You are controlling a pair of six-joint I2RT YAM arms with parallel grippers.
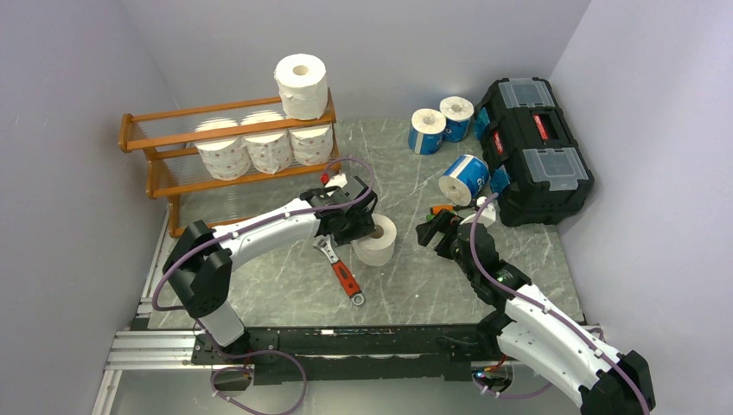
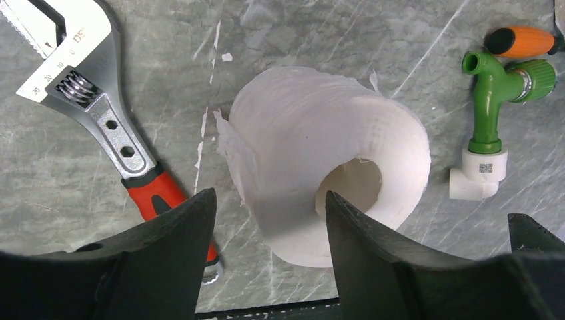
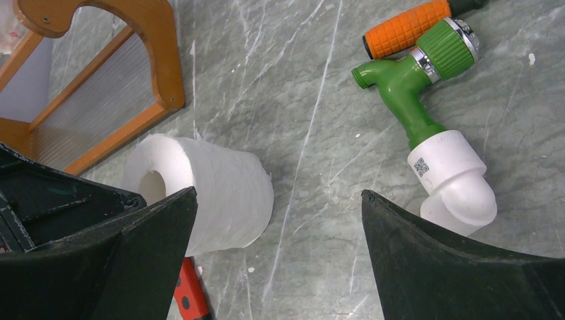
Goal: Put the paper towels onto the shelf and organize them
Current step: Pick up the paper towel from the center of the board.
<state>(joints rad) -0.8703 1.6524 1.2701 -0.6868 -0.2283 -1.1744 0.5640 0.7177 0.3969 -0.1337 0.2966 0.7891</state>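
Left gripper [image 2: 268, 195], jaws spread, hung over a plain white roll [image 2: 313, 127] standing mid-table, one finger outside, the other approx. at the core. Best to sink lower & pinch the wall gently before carrying to the shelf [image 1: 164, 138]. Right gripper [image 3: 279, 192] gaped, empty.

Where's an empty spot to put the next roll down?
On the shelf, the top tier is bare left of its one roll. The table is free between the shelf and the blue rolls at the back. It is crowded in the middle, around the plain roll, the wrench and the green tap.
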